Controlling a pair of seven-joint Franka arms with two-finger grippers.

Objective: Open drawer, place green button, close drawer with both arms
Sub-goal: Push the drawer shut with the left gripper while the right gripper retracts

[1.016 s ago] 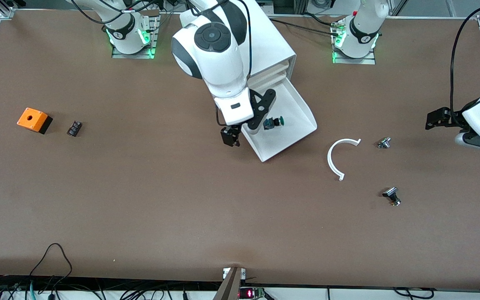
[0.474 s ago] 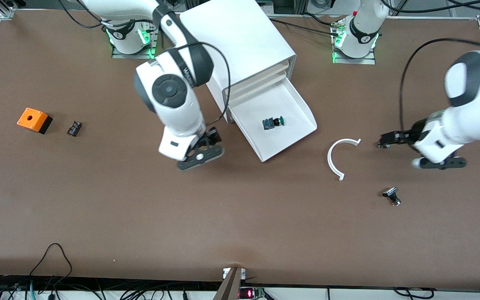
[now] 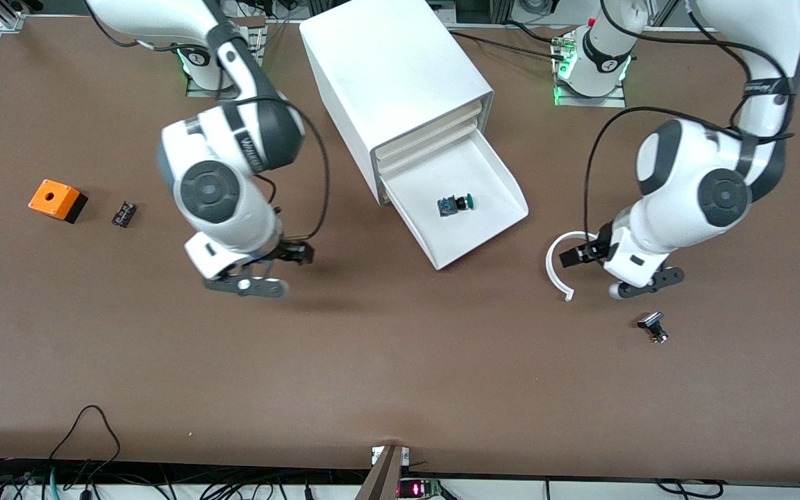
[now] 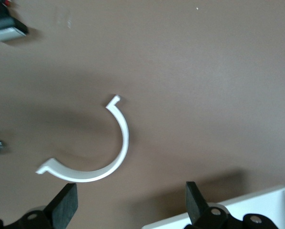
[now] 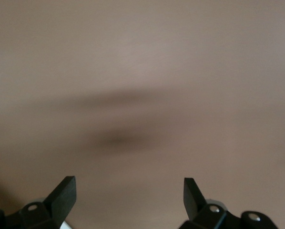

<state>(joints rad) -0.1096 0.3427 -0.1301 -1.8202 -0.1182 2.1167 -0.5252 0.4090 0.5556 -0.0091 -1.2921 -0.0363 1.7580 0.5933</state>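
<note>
The cabinet (image 3: 393,69) stands at the back middle of the table. Its lowest drawer (image 3: 494,173) is pulled out, and a corner of it shows in the left wrist view (image 4: 257,210). The green-capped button (image 3: 457,204) lies on its side in the drawer. My right gripper (image 3: 297,253) is open and empty over bare table, toward the right arm's end from the drawer; its wrist view (image 5: 128,195) shows only table. My left gripper (image 3: 576,255) is open and empty (image 4: 130,207) over the table beside the drawer, at a white curved strip.
The white curved strip (image 3: 557,267) lies toward the left arm's end from the drawer and shows in the left wrist view (image 4: 99,157). A black-capped metal-stemmed part (image 3: 653,326) lies nearer the camera. An orange box (image 3: 57,200) and a small black part (image 3: 123,213) lie toward the right arm's end.
My right gripper has left the drawer and swung toward the right arm's end of the table. My left arm has swung in from the table's end to the curved strip. The button has stayed put.
</note>
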